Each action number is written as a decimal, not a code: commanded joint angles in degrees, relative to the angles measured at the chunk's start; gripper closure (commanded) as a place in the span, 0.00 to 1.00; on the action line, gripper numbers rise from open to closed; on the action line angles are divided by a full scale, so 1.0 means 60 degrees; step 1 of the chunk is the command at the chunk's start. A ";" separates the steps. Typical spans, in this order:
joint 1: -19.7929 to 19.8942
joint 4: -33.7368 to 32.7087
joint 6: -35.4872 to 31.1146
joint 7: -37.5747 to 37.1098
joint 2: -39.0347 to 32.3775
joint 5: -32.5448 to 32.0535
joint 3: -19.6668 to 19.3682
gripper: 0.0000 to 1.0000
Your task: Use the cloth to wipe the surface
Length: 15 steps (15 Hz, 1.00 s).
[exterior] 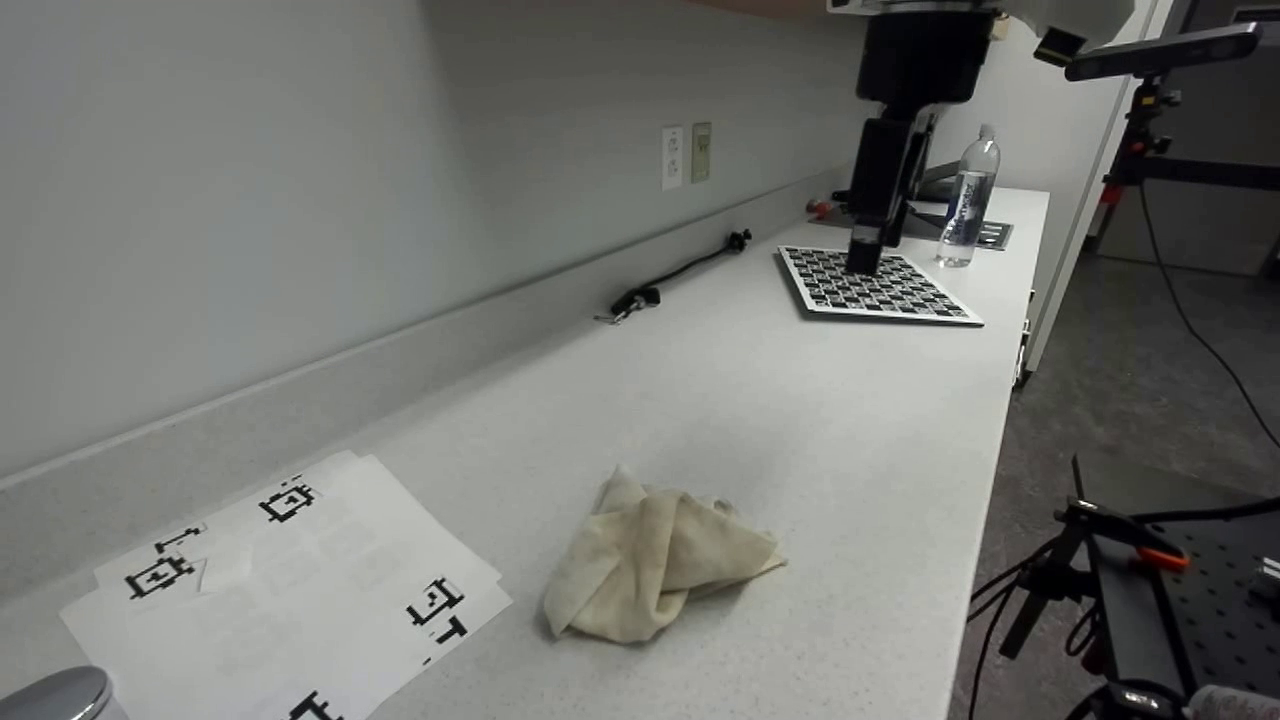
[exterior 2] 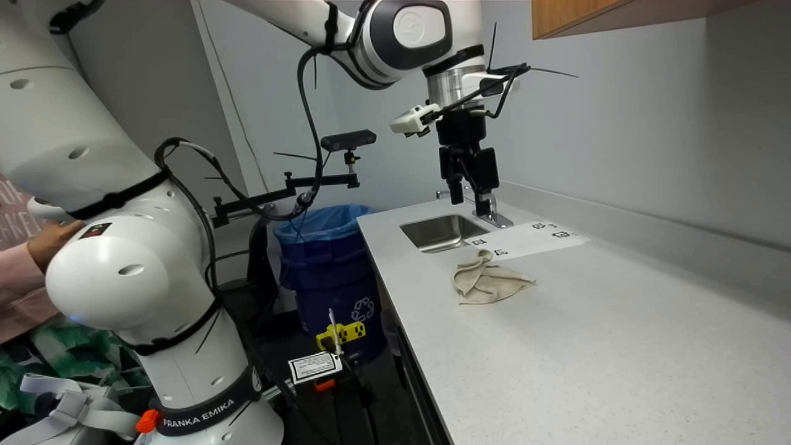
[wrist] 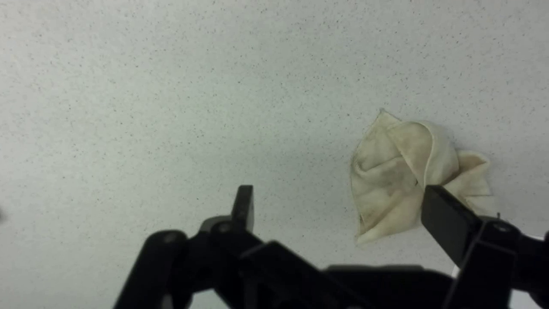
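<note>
The cloth (exterior: 660, 565) lies crumpled on the desk (exterior: 800, 400) and shows in all three views, apart from the claw (wrist: 339, 204). In the wrist view the claw is spread, its two fingers (wrist: 448, 223) well apart, with speckled desk and part of the cloth seen between them. There the cloth sits to the right, partly hidden behind the right finger. In an exterior view the fingers overlap, so the gap is hard to read; that view alone shows the checkered board (exterior: 880, 297) on the far part of the desk, the water bottle (exterior: 968, 200) just to its right, and the outlet (exterior: 672, 157) on the wall (exterior: 250, 200) at left. In an exterior view, a metal sink (exterior 2: 442, 233) appears at the far end of the desk, with a blue bin (exterior 2: 327, 272) to its left and the white robot arm (exterior 2: 105, 272) near at left; here the fingers look apart, pointing down. In both exterior views, printed sheets (exterior: 300, 590) lie just beside the cloth, on its far side where the sink is in sight.
</note>
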<state>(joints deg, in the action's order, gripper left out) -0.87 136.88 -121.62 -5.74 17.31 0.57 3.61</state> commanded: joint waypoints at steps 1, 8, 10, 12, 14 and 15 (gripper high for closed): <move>-0.0283 -0.0110 -0.0469 0.0034 -0.0490 0.0150 0.0149 0.00; -0.0840 -0.0613 -0.1728 -0.0073 -0.2081 0.0078 0.0735 0.00; -0.1007 -0.0946 -0.2096 -0.0012 -0.2710 -0.0004 0.0888 0.00; -0.1156 -0.1342 -0.2429 -0.0002 -0.3348 -0.0054 0.1005 0.00; -0.1307 -0.1805 -0.2643 -0.0059 -0.3986 -0.0178 0.1093 0.00; -0.1379 -0.2046 -0.2708 -0.0108 -0.4301 -0.0266 0.1111 0.00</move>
<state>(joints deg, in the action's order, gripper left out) -7.87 130.21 -136.60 -5.93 -2.13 0.51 10.05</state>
